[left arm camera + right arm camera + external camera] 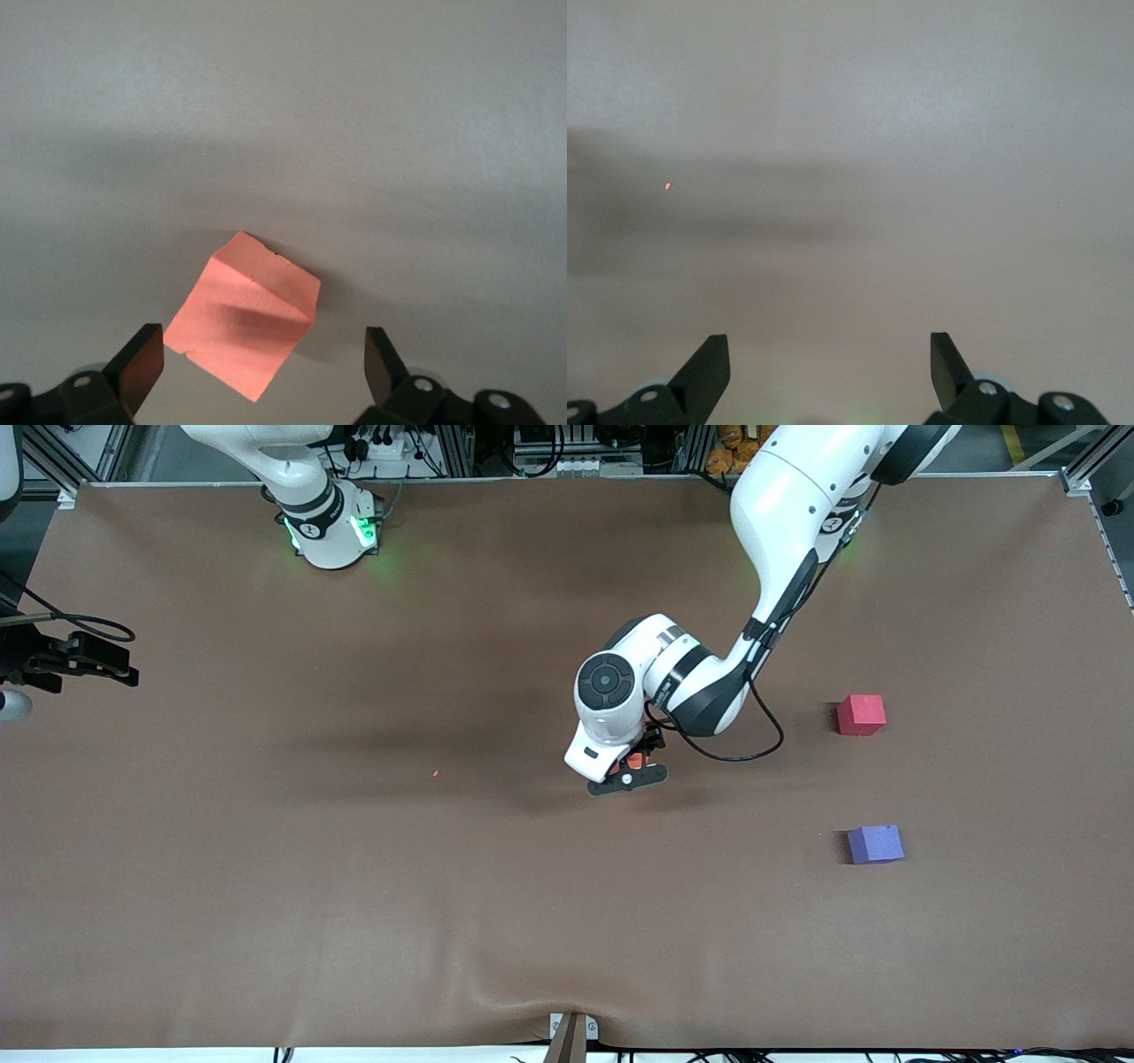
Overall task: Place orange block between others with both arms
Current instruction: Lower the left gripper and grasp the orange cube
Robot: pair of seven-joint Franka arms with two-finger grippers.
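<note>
we are seeing the left gripper (631, 774) hanging low over the middle of the brown table (354, 886), its jaws standing wide and holding nothing. in the left wrist view the orange block (244, 326) is lying on the table between the two fingertips (142, 359), turned corner-on to them, and touching neither as far as we can tell. in the front view only a sliver of the orange block (635, 761) is showing under the wrist. toward the left arm's end of the table we are noting the red-pink cube (860, 715) and, nearer the front camera, the purple-blue cube (875, 844), the two well apart from each other and from the block. the right gripper (828, 372) is waiting with jaws wide over bare table, and a tiny orange speck (436, 773) is lying toward the right arm's end of the table from the block.
</note>
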